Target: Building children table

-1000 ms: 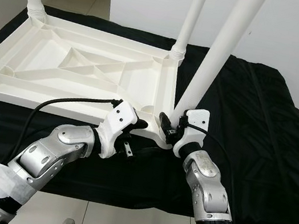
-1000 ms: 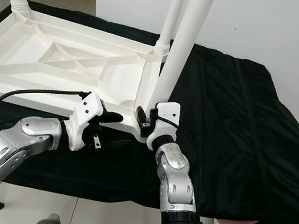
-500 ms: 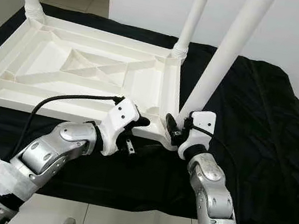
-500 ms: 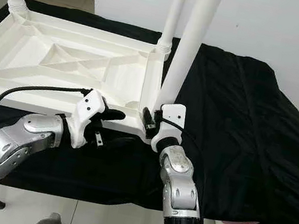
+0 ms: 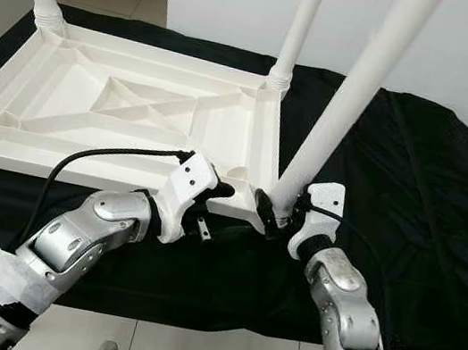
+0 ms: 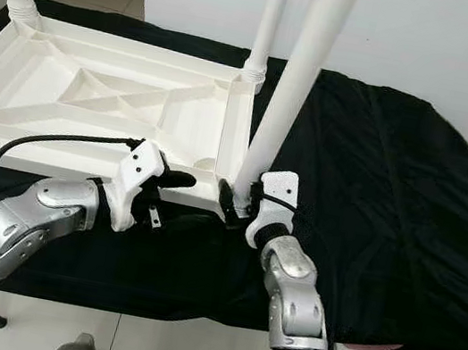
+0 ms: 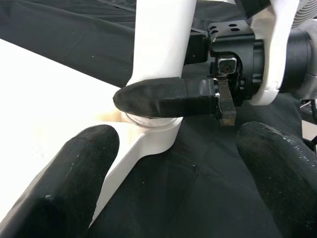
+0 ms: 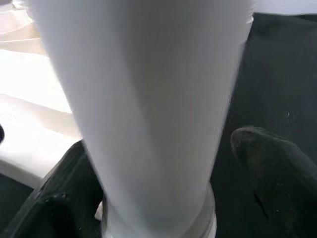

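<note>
Right tool (image 5: 275,211) is open around the corner leg (image 5: 344,104) (black cloth (image 5: 411,197) beside).

You see two silver, segmented arms with white wrist housings. The left gripper (image 5: 214,211) and right gripper (image 5: 270,214) carry long black fingers. A black cable (image 5: 101,157) loops from the left wrist housing; white tape wraps that arm's upper segment.

One upturned white tabletop (image 5: 136,112), four legs (image 5: 345,113), one black cloth (image 5: 411,197).
</note>
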Robot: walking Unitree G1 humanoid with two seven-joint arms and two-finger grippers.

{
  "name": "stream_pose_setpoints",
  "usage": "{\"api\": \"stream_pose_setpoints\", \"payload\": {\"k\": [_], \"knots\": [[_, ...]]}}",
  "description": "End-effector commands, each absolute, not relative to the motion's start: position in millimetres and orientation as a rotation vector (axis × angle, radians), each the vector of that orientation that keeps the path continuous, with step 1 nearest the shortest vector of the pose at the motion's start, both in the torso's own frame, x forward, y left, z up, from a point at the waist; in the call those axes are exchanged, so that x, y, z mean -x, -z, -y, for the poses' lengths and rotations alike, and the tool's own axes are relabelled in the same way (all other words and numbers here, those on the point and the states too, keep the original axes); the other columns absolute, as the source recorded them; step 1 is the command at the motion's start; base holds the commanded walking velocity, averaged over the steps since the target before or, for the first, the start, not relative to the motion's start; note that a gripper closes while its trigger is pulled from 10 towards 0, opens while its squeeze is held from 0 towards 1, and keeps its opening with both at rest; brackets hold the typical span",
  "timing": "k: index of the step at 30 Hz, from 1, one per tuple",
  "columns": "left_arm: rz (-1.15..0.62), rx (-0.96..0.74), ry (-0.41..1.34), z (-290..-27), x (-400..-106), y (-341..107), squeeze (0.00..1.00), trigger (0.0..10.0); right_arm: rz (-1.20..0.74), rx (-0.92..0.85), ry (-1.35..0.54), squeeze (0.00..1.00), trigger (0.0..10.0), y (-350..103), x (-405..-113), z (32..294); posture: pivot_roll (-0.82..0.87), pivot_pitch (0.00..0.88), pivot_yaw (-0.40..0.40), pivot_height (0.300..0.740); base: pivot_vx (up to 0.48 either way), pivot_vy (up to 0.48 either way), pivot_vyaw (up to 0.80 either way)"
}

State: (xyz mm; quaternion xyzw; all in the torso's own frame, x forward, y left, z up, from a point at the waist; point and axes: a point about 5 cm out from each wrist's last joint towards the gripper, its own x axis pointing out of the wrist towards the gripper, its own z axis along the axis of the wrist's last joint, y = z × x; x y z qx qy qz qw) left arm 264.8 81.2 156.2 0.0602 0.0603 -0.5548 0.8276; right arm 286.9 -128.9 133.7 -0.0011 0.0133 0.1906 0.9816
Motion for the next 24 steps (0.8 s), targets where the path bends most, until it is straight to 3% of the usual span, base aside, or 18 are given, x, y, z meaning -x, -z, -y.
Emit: {"api": "stream_pose_setpoints", "payload": {"k": [1, 2, 16, 24], "knots": [[-0.142, -0.132, 1.343, -77.3, -257.2, -157.1, 0.0, 10.0, -0.017, -0.002, -0.352, 1.0, 10.0, -134.6, -288.9, 140.1, 0.04, 0.061, -0.071, 0.74, 0.0, 0.0, 0.0], [-0.14, -0.139, 1.349, -76.6, -256.5, -157.1, 0.0, 10.0, -0.015, -0.003, -0.367, 0.0, 10.0, -135.6, -289.4, 140.1, 0.04, 0.061, -0.071, 0.74, 0.0, 0.0, 0.0], [-0.141, -0.149, 1.337, -84.8, -260.3, -165.8, 0.0, 10.0, 0.03, 0.062, -0.441, 0.0, 10.0, -144.9, -309.7, 146.8, 0.11, 0.116, -0.049, 0.74, 0.0, 0.0, 0.0], [-0.148, -0.152, 1.363, -80.2, -253.4, -163.1, 0.0, 10.0, 0.066, 0.099, -0.631, 0.0, 10.0, -149.4, -320.5, 148.8, 0.11, 0.102, -0.048, 0.74, 0.0, 0.0, 0.0]]}}
